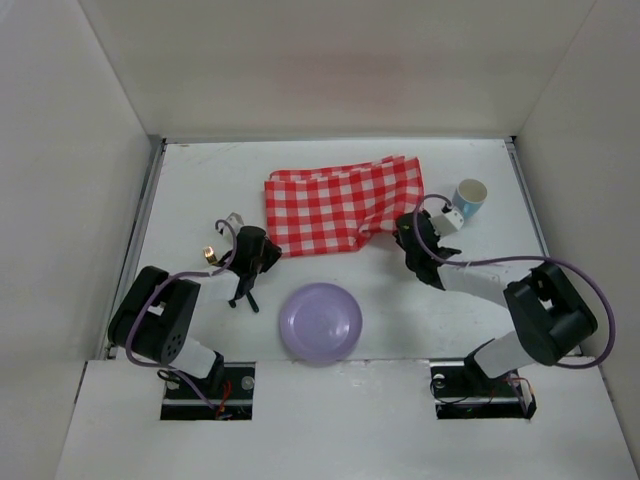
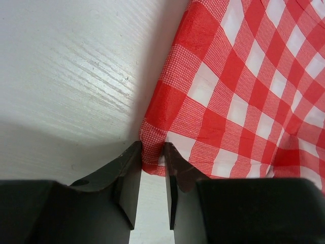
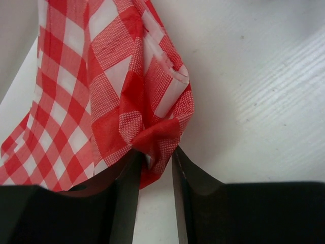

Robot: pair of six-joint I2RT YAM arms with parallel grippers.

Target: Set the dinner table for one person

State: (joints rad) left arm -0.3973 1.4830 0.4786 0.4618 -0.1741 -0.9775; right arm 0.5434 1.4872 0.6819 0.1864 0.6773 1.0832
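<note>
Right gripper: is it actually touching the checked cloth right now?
Touching. In the right wrist view, the right gripper pinches a bunched corner of the checked cloth, with fabric pressed against both fingers.

**Outward appearance of the twin arms, seen from above and from the wrists.**

The left arm (image 1: pixel 165 320) and right arm (image 1: pixel 535 315) are built alike. Each has bulky, rounded, matte-black joint housings joined by a smooth white forearm segment (image 1: pixel 470 282). Each is mounted on a black rectangular base plate (image 1: pixel 208 385) with small red fittings. A thin purple cable (image 1: pixel 598 300) loops loosely outside each arm. The right wrist bears a small white block (image 1: pixel 452 214). The left wrist bears a pale bracket (image 1: pixel 233 220). In the wrist views the jaws are matte black, their broad bodies narrowing to blunt tips with flat, smooth inner faces.
</note>
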